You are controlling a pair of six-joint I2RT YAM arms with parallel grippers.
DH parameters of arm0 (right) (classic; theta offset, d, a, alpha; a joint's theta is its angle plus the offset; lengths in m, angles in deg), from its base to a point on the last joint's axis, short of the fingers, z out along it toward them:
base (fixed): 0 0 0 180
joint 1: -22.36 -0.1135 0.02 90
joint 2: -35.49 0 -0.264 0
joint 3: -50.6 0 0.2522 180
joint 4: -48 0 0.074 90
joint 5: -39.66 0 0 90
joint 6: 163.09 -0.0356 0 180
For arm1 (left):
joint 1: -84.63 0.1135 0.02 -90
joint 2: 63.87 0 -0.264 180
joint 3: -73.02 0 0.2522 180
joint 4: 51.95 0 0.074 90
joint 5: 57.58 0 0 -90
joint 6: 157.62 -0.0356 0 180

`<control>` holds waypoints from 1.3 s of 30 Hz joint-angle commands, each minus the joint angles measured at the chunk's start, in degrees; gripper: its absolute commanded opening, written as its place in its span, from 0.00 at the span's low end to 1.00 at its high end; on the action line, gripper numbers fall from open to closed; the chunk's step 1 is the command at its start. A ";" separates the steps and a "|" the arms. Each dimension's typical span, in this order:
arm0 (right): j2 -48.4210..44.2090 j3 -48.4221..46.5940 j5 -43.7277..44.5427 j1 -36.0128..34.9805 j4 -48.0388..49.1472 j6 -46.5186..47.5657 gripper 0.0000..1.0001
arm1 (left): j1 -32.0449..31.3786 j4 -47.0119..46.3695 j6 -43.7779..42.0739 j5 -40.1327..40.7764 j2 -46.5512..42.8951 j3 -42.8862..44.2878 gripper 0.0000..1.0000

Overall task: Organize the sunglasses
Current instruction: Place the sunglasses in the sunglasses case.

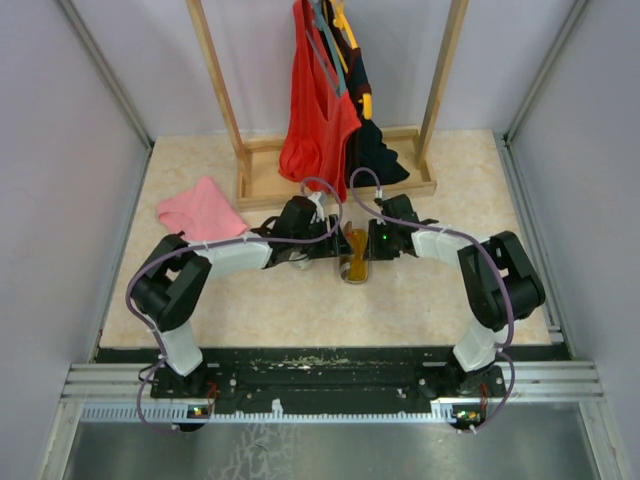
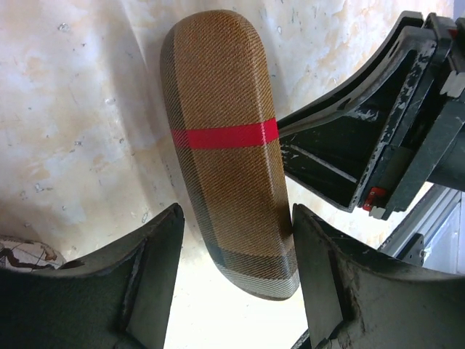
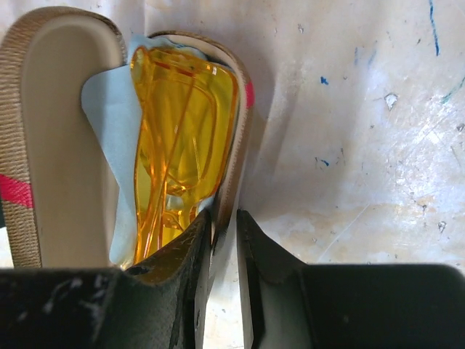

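The sunglasses point(image 3: 182, 123) look translucent orange-yellow and lie folded inside the open brown case point(image 3: 236, 145) on a light blue cloth point(image 3: 105, 109). The case's lid point(image 3: 65, 131) stands open on the left. My right gripper point(image 3: 224, 218) is slightly open around the case's right wall, one finger inside and one outside. In the left wrist view the case point(image 2: 225, 145) shows its woven brown back with a red stripe. My left gripper point(image 2: 237, 211) is open and straddles its near end. In the top view both grippers meet at the case point(image 1: 354, 262) mid-table.
A pink cloth point(image 1: 200, 210) lies at the back left. Behind the arms stands a wooden rack point(image 1: 400, 188) with a red garment point(image 1: 315, 110) and a dark one point(image 1: 378, 155) hanging from it. Grey walls close in both sides.
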 commanded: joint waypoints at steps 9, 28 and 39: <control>0.98 -0.46 -0.90 -0.21 2.93 0.57 0.21 | -0.97 -0.26 -0.42 -0.87 1.61 2.85 0.66; -7.90 0.67 0.89 0.16 1.28 0.39 0.31 | -1.10 3.53 -2.92 2.70 -2.34 3.31 0.66; -11.97 5.13 5.38 1.14 2.84 -2.05 0.23 | -1.11 3.41 -2.92 2.14 -2.88 3.74 0.65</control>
